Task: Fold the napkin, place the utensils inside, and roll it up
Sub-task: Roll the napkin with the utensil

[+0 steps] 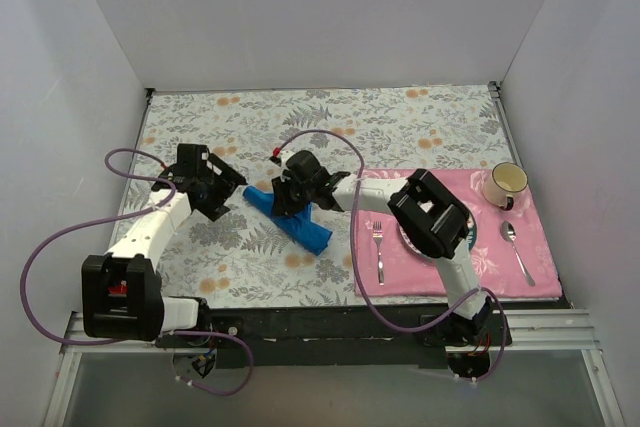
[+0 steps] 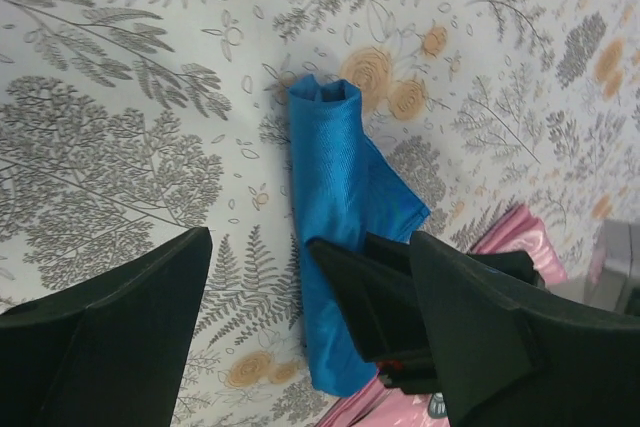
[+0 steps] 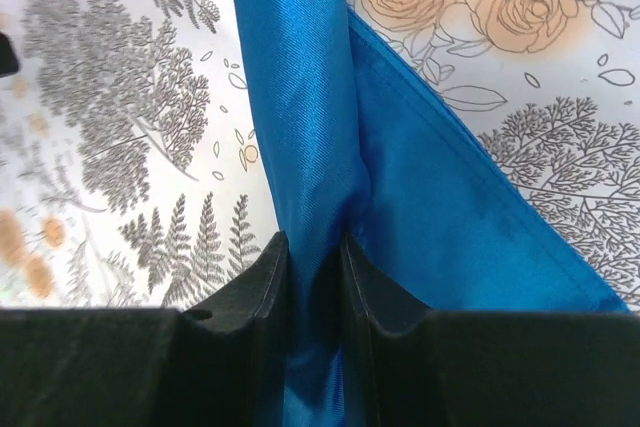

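Two arms are working on one cloth. My right arm [image 1: 440,222] reaches in from the pink side and my left arm [image 1: 150,232] from the other, and they meet at the napkin [image 1: 295,219]. It lies slantwise on the desk, just left of the placemat.

Step in hand, as I judge it: rolling. The napkin [image 3: 300,117] is already a narrow blue roll, with one flat flap spread beside it that is not yet wound in. My right jaws stand narrow, pinching the roll with one finger pressed to each side. My left jaws are wide with nothing between them, hovering over the napkin [image 2: 340,197] near its far end.

No knife shows in any view. I cannot tell whether it is inside the roll.

Next move, as I judge it: turn the roll over the loose flap while keeping the pinch firm so the layers stay tight. The left jaws could steady the other end. The risk is that the slick cloth slips and the roll loosens.

Surroundings:
- White walls [image 1: 300,7] enclose the back and both sides.
- The desk [image 1: 400,122] has a grey leaf print with orange roses.
- The pink placemat [image 1: 540,282] lies at the right.
- On the mat are a cream cup [image 1: 505,184], a fork [image 1: 378,247] and a spoon [image 1: 518,249].
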You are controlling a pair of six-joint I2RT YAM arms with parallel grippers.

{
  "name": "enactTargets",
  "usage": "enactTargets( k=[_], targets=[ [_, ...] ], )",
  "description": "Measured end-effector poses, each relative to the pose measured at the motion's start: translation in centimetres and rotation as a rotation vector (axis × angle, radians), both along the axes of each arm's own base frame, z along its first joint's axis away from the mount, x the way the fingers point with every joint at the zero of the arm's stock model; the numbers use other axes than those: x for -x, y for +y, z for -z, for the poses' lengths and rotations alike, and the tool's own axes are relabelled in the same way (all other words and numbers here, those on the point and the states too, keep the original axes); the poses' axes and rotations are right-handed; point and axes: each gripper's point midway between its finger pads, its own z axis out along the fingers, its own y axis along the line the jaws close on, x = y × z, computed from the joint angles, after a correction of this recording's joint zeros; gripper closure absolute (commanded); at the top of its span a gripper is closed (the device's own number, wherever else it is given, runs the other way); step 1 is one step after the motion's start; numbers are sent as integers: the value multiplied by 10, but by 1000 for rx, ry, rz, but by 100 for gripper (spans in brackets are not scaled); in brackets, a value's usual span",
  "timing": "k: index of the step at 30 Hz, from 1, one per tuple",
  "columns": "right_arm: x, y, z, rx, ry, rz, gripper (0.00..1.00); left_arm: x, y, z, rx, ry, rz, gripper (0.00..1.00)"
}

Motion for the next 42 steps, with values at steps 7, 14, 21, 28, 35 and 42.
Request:
enactTargets(
  k=[7, 14, 21, 28, 35, 42],
  targets=[
    [1, -18, 1, -256, 240, -41, 85, -6, -32, -11, 126, -94, 166, 20],
    [4, -30, 2, -419, 419, -74, 79, -2, -74, -21, 343, -207, 342, 21],
    [6, -31, 3, -463, 501, -84, 79, -16, -91, -24, 462, -263, 392, 21],
    [-1, -30, 5, -410, 571, -20, 85, -22, -96, -6, 514, -260, 377, 21],
    [-8, -29, 5, -357, 579, 17, 82, -28, -96, 17, 515, -240, 359, 21],
    [-10, -30, 5, -330, 569, 17, 68, -34, -96, 36, 517, -219, 348, 22]
  ],
)
